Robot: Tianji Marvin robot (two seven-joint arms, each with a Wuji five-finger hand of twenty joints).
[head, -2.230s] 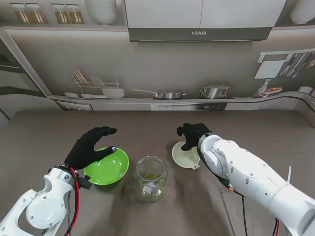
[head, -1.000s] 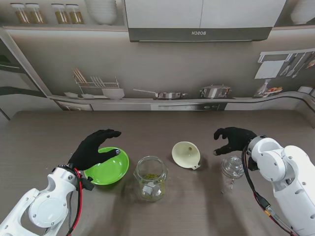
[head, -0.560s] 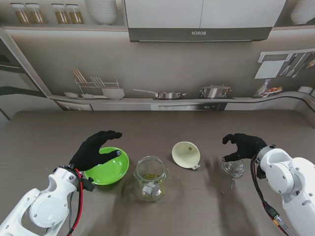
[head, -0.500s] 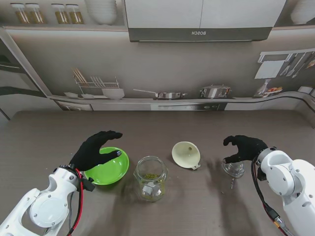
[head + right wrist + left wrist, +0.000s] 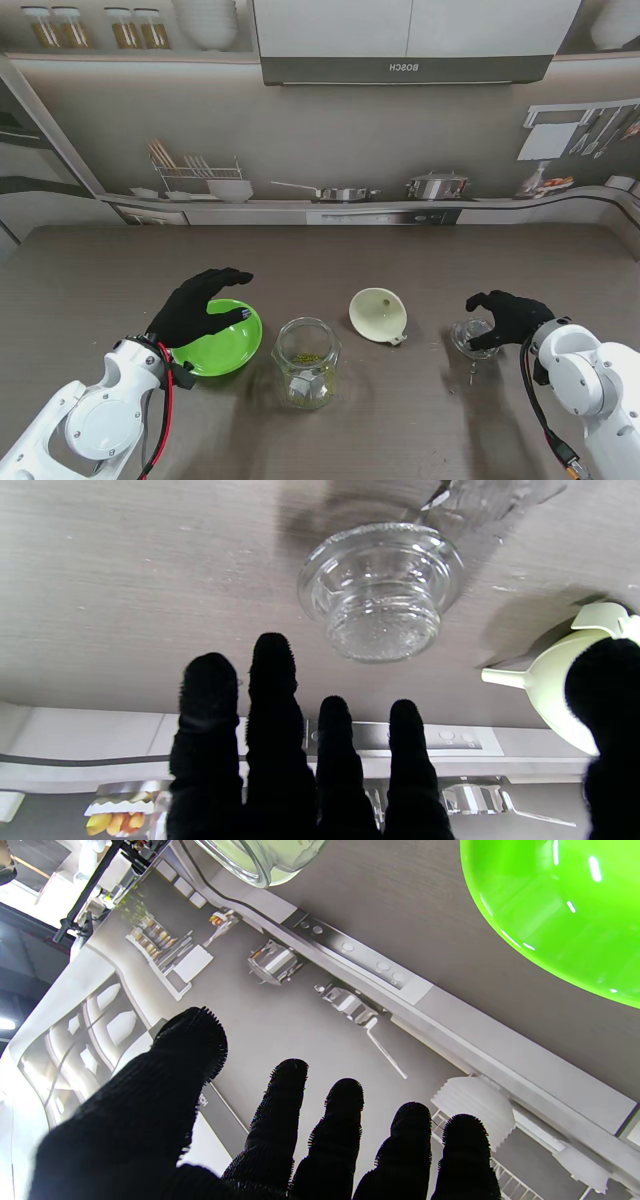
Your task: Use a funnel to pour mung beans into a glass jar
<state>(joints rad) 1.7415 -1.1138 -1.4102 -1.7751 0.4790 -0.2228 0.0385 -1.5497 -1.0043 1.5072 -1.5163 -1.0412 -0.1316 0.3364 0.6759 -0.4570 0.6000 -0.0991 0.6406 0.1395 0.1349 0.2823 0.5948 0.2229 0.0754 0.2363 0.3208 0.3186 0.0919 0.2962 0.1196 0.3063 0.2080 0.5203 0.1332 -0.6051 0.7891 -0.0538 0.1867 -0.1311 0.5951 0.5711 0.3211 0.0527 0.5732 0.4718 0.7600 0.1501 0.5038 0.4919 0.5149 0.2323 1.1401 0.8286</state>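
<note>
Stand view: the left hand [image 5: 200,305] in its black glove hovers with fingers spread over the round green plastic bowl [image 5: 222,342], holding nothing. At centre, near me, the clear glass jar [image 5: 305,362] stands upright on the grey wood-grain tabletop [image 5: 320,260], mouth up, some green beans at its bottom. Just right and farther lies the pale cream plastic funnel [image 5: 378,314], tipped, mouth facing up-left. The right hand [image 5: 508,316] hangs loosely curled over the clear glass lid [image 5: 470,338]; contact unclear.

Left wrist view: spread fingers [image 5: 280,1120], bowl and jar beyond.

Right wrist view: fingers [image 5: 272,700] apart, clear of the lid [image 5: 380,587]; funnel [image 5: 555,685] spout points toward it.
</note>
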